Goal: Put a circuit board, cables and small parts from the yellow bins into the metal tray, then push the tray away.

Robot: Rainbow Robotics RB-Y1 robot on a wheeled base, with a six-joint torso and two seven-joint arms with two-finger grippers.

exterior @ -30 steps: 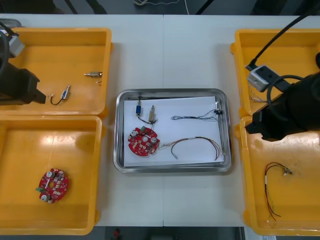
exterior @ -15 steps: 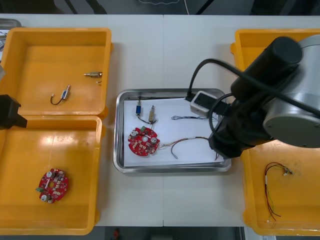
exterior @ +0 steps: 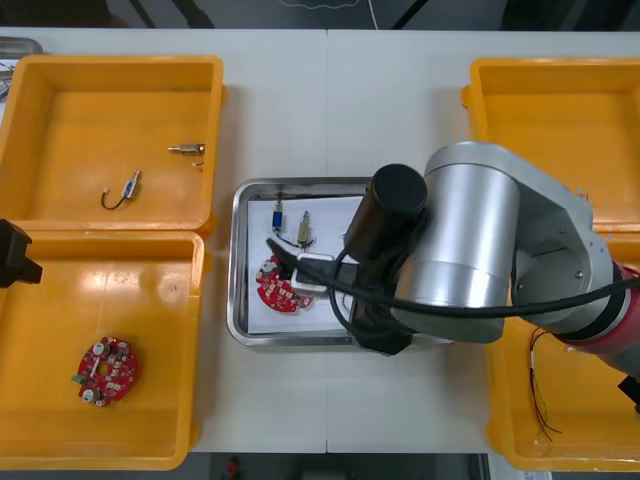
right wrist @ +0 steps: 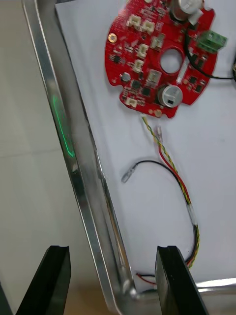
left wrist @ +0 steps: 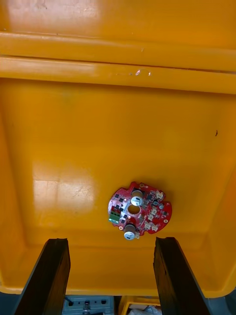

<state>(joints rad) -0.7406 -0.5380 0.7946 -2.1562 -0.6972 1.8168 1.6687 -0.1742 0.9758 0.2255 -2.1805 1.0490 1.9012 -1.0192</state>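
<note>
Both spread: right gripper point(right wrist: 112, 253) straddles tray point(right wrist: 73, 162) rim; left gripper point(left wrist: 111, 248) over yellow bin point(left wrist: 118, 64).

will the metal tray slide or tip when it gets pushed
The metal tray looks shallow and flat, so it likely slides on the table rather than tips. The open right gripper straddles its rim near a corner, so a push there might swivel it. The loose circuit board and red and yellow cable may shift. The left gripper hovers over a yellow bin.
</note>
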